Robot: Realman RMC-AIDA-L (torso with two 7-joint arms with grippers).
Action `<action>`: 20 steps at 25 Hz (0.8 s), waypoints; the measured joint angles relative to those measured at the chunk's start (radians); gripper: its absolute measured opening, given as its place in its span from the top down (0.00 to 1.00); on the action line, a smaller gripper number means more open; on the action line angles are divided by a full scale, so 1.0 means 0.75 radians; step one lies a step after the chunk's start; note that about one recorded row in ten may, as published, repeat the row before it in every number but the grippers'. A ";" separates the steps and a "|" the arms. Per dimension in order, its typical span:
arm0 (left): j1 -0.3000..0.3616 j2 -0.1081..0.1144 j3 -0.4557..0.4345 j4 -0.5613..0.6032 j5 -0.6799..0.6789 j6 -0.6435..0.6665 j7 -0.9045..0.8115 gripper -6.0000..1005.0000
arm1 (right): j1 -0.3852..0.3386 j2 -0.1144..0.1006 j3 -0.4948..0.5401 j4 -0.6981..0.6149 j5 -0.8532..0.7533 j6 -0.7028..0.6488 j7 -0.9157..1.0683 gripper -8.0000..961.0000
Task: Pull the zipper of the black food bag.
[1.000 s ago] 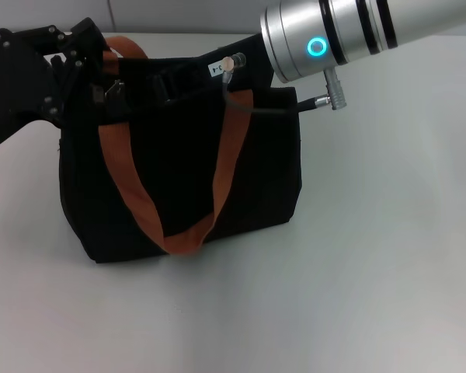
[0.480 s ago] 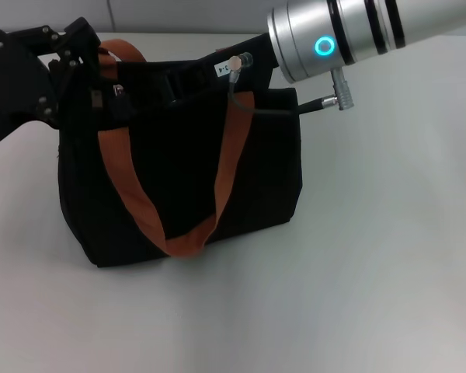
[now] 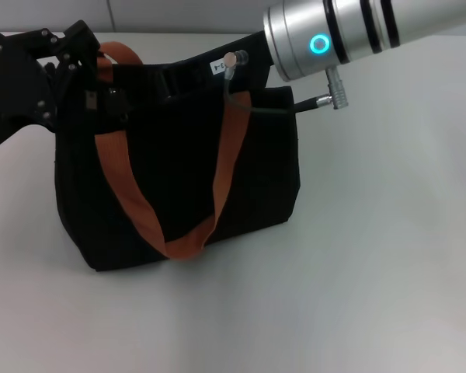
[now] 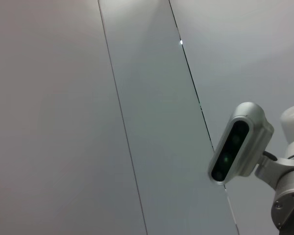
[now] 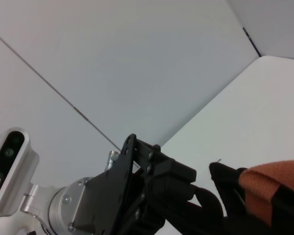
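Now | left tool (image 3: 93, 97) at black food bag (image 3: 186, 179) rim, zipper hidden | grip: unclear | right tool unseen

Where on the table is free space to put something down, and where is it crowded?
The table is bare to the right of the black food bag and in front of it. It is crowded at the bag's rim, where the left gripper and the right arm meet.

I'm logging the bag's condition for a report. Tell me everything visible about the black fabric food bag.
The black fabric food bag is a boxy tote standing upright on the white table. A rust-orange webbing handle droops in a loop down its front. The left gripper is at its top left corner; the silver right arm reaches over its top right rim. The zipper pull cannot be made out.
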 joint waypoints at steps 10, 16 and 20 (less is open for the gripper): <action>-0.001 -0.002 0.000 0.000 0.000 0.004 0.000 0.91 | 0.029 0.006 -0.008 0.036 0.001 0.021 0.001 0.76; -0.001 -0.002 0.001 0.000 0.000 0.004 0.000 0.90 | 0.026 0.006 -0.008 0.037 0.001 0.041 0.003 0.85; -0.002 -0.001 0.000 0.000 0.000 0.004 0.000 0.90 | 0.024 0.005 -0.006 0.033 0.001 0.039 0.003 0.92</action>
